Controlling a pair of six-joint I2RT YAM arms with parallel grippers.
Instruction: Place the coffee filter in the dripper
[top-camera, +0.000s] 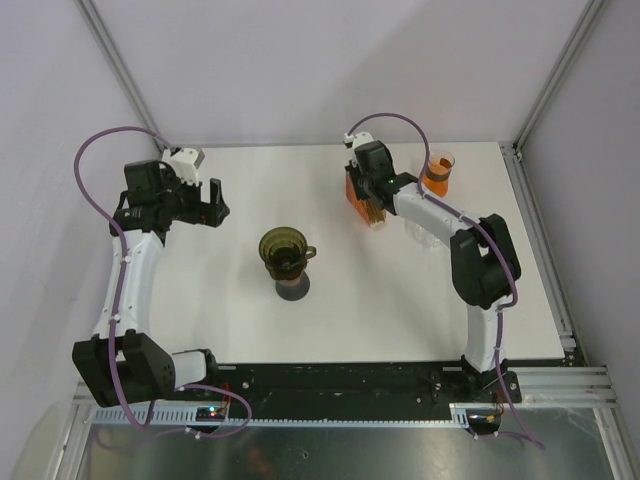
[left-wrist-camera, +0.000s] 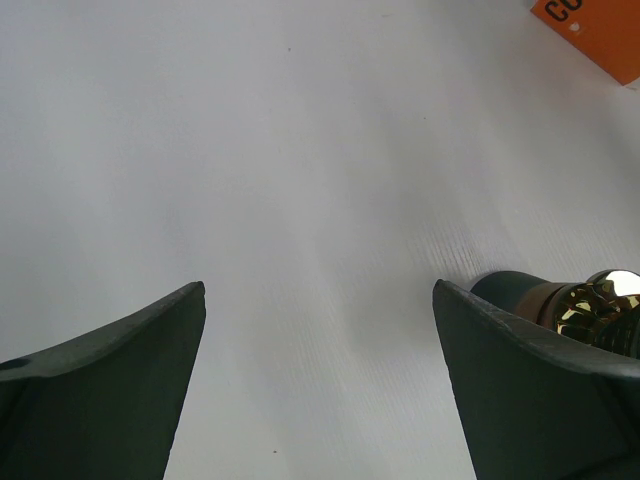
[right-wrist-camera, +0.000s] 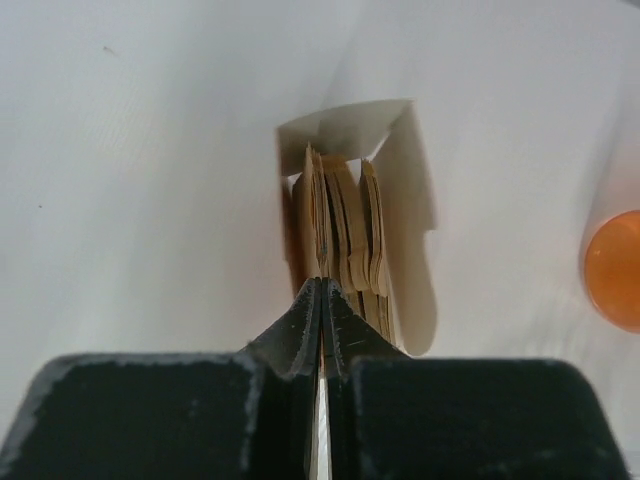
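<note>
Over filter box (right-wrist-camera: 345, 125), right pincer (right-wrist-camera: 321, 300) points down, clamped on coffee filter (right-wrist-camera: 312, 220); left pincer (left-wrist-camera: 318, 290) wide, empty.

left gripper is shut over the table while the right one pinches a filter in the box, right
Not quite. The left gripper is open, spread wide over the table, as the left wrist view shows. The right gripper does pinch a filter in the box.

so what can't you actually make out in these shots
Right wrist: how many coffee filters the right gripper jaws pinch; the sheet edges are too thin and blurred.
Left wrist: dripper mostly hidden by the left gripper and frame edge.
Top: filter box largely under the right gripper.
</note>
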